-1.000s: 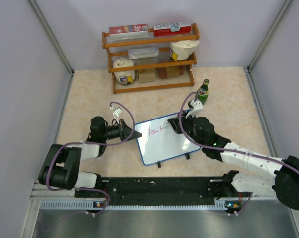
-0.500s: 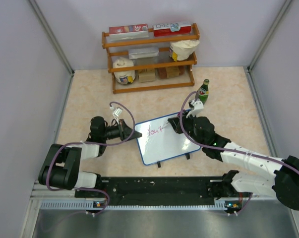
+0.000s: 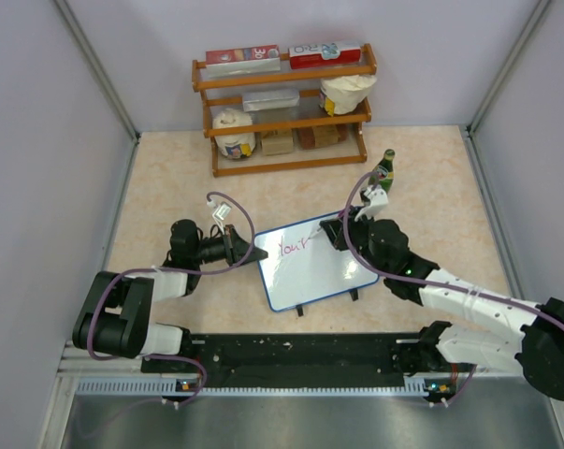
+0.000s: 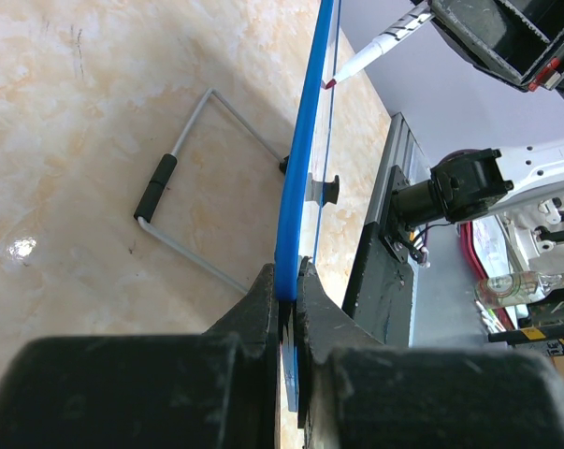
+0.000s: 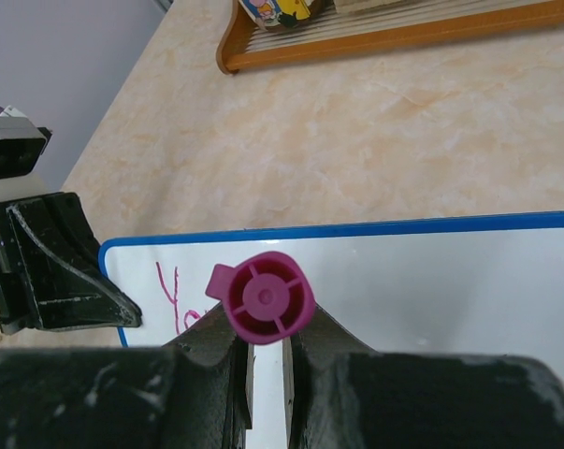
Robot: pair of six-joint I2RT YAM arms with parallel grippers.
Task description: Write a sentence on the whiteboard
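Nearby, a green bottle (image 3: 384, 170) stands behind the right hand (image 5: 266, 341) clamping a marker (image 5: 263, 297); left hand (image 4: 286, 281) pinches the whiteboard (image 3: 310, 271) edge.

Red handwriting reading "You", further strokes unclear, on the whiteboard (image 3: 314, 269), "30" on a red box (image 3: 242, 56) atop the shelf (image 3: 282, 77), other labels too small to read.

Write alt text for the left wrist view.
The left end effector grips the blue-framed whiteboard, seen edge-on. A marker tip reaches its writing face at upper right; a wire stand rests on the beige table to the left.
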